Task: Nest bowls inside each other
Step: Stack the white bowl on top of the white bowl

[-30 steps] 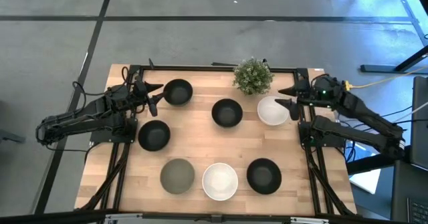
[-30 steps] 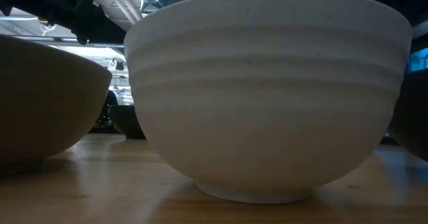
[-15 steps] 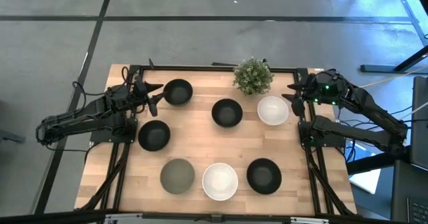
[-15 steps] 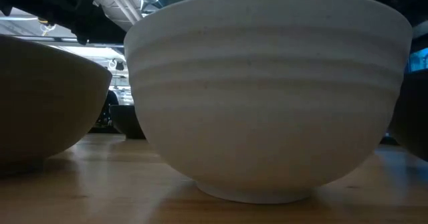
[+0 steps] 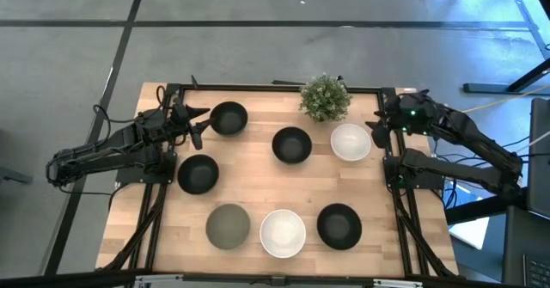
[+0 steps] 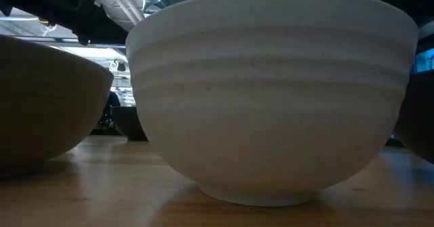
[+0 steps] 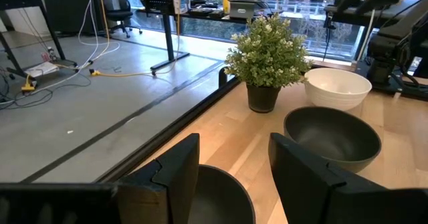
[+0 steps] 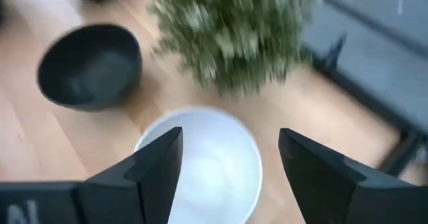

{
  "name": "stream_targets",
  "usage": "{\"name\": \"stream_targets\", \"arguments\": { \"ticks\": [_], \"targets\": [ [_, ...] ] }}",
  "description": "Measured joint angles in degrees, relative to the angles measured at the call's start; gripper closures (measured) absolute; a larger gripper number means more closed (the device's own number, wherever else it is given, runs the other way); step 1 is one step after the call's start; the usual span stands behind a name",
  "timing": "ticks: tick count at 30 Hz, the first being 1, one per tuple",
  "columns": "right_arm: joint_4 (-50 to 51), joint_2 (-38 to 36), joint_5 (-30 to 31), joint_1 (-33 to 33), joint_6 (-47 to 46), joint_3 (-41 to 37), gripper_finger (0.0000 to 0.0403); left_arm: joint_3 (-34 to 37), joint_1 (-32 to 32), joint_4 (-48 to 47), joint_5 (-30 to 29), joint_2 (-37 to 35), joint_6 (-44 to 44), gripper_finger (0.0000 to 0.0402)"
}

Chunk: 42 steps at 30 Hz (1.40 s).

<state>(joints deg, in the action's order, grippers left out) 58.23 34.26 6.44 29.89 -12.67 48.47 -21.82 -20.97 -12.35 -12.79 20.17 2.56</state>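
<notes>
Seven bowls stand on their bases on the table. In the far row are a black bowl [image 5: 228,118], a black bowl [image 5: 291,144] and a white bowl [image 5: 351,142]. A black bowl [image 5: 198,174] sits left of centre. The near row holds a grey-olive bowl [image 5: 228,226], a white bowl [image 5: 283,233] and a black bowl [image 5: 339,226]. My left gripper [image 5: 196,125] is open beside the far-left black bowl [image 7: 221,194]. My right gripper [image 5: 375,126] is open just right of the far white bowl [image 8: 207,167], above its rim.
A small green potted plant [image 5: 325,97] stands at the far edge, between the middle black bowl and the far white bowl. Dark arm frames run along the table's left and right edges. Bare wood lies in the middle of the table [image 5: 266,180].
My right gripper has drawn back a little from the far white bowl toward the table's far right corner and stays open. My left arm and all the bowls have kept still.
</notes>
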Motion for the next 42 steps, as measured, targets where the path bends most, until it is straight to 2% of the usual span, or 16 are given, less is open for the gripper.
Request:
{"name": "stream_targets", "arguments": {
  "ticks": [6,10,17,22,29,37,42],
  "targets": [
    [5.1,5.1,0.0,0.0,-11.1,0.0,0.0154,0.0,0.0,0.0,0.0,0.0,0.0,0.0227],
    [6.1,9.4,0.1,0.0,-12.7,0.0,0.0154,0.0,0.0,0.0,0.0,0.0,0.1,0.0227],
    [6.5,15.6,4.8,0.0,-11.4,-0.8,0.0154,0.0,0.0,0.0,0.0,0.0,0.1,0.0227],
    [-0.9,14.9,1.2,0.0,-10.9,-8.0,0.0154,0.0,0.0,0.0,0.0,0.0,0.1,0.0227],
    [-3.9,11.9,0.1,0.0,-12.6,-15.3,0.0154,0.0,0.0,0.0,0.0,0.0,0.1,0.0227],
    [-5.2,10.2,-0.1,0.0,-17.1,-15.3,0.0154,0.0,0.0,0.0,0.0,0.0,0.1,0.0227],
    [-4.7,10.4,3.0,0.0,-18.2,-15.3,0.0154,0.0,0.0,0.0,0.0,0.0,0.1,0.0227]
  ]
}}
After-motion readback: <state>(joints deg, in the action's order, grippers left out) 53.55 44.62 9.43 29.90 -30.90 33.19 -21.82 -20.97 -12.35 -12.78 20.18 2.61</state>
